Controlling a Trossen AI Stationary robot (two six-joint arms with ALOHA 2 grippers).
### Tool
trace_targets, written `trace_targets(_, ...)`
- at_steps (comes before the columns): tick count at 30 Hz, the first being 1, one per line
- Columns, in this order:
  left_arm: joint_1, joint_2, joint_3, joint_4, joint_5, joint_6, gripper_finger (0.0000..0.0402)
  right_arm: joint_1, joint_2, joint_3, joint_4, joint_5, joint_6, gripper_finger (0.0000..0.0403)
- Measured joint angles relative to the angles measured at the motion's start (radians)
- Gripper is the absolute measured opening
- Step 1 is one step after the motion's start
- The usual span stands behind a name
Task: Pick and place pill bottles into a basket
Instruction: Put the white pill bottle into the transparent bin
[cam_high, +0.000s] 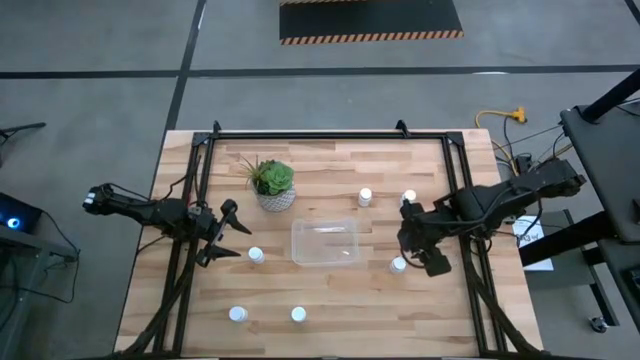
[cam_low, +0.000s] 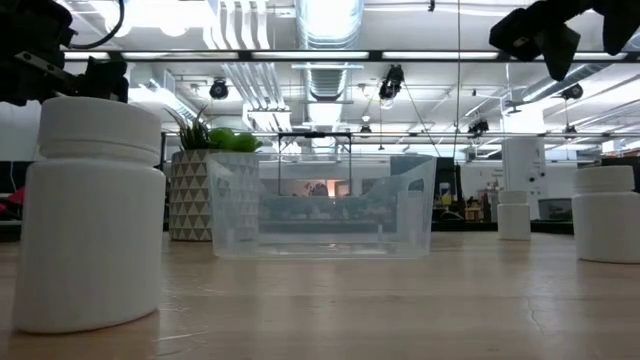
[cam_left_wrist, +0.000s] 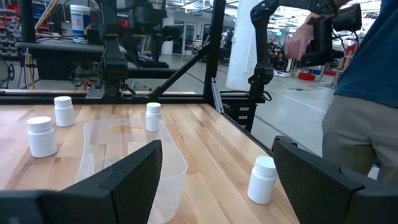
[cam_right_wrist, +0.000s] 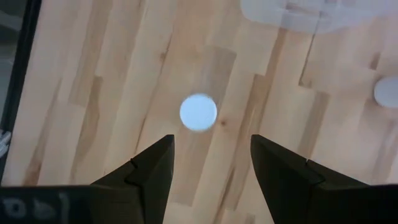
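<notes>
Left hand (cam_high: 232, 238) spread wide, empty, touching nothing, hovering at the 9 o'clock side of the counter (cam_high: 330, 310), fingertips aimed toward the basket (cam_high: 324, 241). Right hand (cam_high: 422, 258) at the 3 o'clock side, fingers (cam_right_wrist: 155, 168) parted with a clear gap, gripping nothing, poised above one pill bottle (cam_right_wrist: 198, 112) seen cap-on between them in the right wrist view, not touching it.

Basket: clear, see-through, rectangular with rounded corners, sitting empty at the counter's centre. Potted plant (cam_high: 272, 183) in a white patterned pot at about 10 o'clock from the basket.

Six small white bottles, round-capped, all upright on the wood, none in the basket: one (cam_high: 256, 255) just beside the left hand, at 9 o'clock from the basket; two at 7 o'clock (cam_high: 237, 314) and 6 o'clock (cam_high: 298, 315) near the front edge; two at 1 o'clock (cam_high: 365, 197) and 2 o'clock (cam_high: 409, 198); one (cam_high: 398, 264) at 4 o'clock, under the right hand.

A person (cam_left_wrist: 364, 93) in a blue top standing beyond the counter, seen in the left wrist view.
</notes>
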Motion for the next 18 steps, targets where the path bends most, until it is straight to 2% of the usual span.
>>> trace_targets(7,0.0,0.0,0.0,0.0,-0.001,0.0,0.029,0.0,0.003,-0.051,0.084,-0.042,0.016,0.0201)
trace_targets(10,0.0,0.001,0.0,0.001,-0.001,0.0,0.029,0.0,0.006,-0.071,0.107,-0.092,0.018,0.0206)
trace_targets(13,0.0,0.002,0.0,0.002,-0.001,0.0,0.029,0.0,0.005,-0.088,0.136,-0.104,0.021,0.0231)
trace_targets(18,0.0,0.002,0.0,0.001,0.003,0.0,0.029,0.0,0.005,-0.103,0.153,-0.103,0.01,0.0303)
